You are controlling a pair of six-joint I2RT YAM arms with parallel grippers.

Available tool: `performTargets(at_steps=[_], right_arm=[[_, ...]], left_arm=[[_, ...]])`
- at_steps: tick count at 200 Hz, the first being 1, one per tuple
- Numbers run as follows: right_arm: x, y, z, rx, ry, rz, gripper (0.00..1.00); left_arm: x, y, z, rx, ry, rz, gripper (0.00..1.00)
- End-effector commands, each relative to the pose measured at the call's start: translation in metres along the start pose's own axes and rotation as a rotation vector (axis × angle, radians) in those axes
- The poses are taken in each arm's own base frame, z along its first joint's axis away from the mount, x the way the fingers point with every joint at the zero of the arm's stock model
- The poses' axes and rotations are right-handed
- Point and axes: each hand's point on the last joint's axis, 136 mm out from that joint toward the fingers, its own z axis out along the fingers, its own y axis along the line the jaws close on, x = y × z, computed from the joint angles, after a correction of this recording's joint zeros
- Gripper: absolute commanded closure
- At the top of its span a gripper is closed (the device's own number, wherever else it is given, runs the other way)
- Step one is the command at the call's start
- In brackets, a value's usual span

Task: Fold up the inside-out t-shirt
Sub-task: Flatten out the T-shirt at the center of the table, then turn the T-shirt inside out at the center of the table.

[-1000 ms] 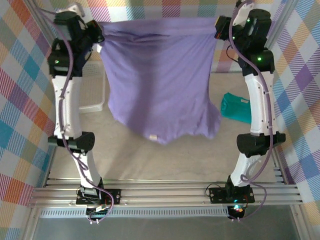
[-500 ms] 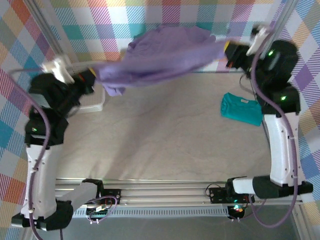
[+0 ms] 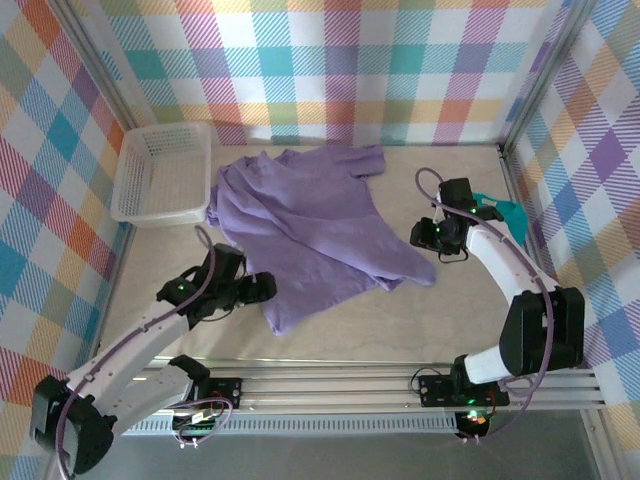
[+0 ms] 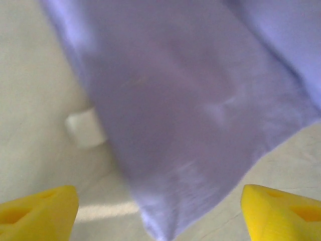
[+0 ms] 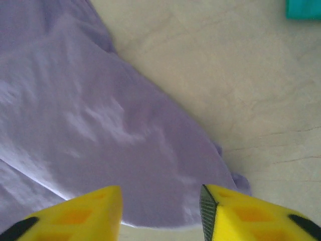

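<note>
Lying rumpled on the table (image 3: 330, 345) in the top view, the inside-out t-shirt (image 3: 310, 235) is lavender and loosely spread. Folds run across it, and one sleeve points to the right. A white basket (image 3: 160, 217) stands just beside the shirt's left edge, at its far end; whether cloth and rim touch I cannot tell. The left gripper (image 3: 265, 288) sits at the shirt's near-left corner, just beside the cloth, its arm stretched low over the table. The right gripper (image 3: 420, 238) is at the shirt's right side, just on the far side of its near-right corner. A teal t-shirt (image 3: 512, 212) lies to the right of the lavender shirt, apart from it and partly hidden by the right arm.

From the left wrist, the two yellow fingers (image 4: 37, 211) stand far apart at the bottom corners of the view, so this claw is wide open and holds nothing. The shirt lies ahead of them, and its corner reaches down into the space between them, free of both. A small white patch (image 4: 85, 128), too blurred to name, lies against the shirt's left edge.

From the right wrist, the yellow fingers (image 5: 75, 213) are parted with a clear gap, and nothing is pinched in it. The shirt's edge runs just ahead of the tips, with bare table beyond it. The teal t-shirt (image 5: 303, 9) shows in the top-right corner, well apart from the lavender shirt.
</note>
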Motion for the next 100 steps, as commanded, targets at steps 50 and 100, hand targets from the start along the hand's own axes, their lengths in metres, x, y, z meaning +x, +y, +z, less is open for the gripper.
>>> performTargets(at_steps=[50,100], right_arm=[[-0.034,0.015,-0.036,-0.057,-0.142,-0.06,0.39],[-0.031,0.006,-0.028,-0.099,-0.111,-0.013,0.39]], left_arm=[[0.027,-0.182,0.109,0.166,0.068,0.87,0.34],[0.04,-0.183,0.183,0.062,0.188,0.975,0.35]])
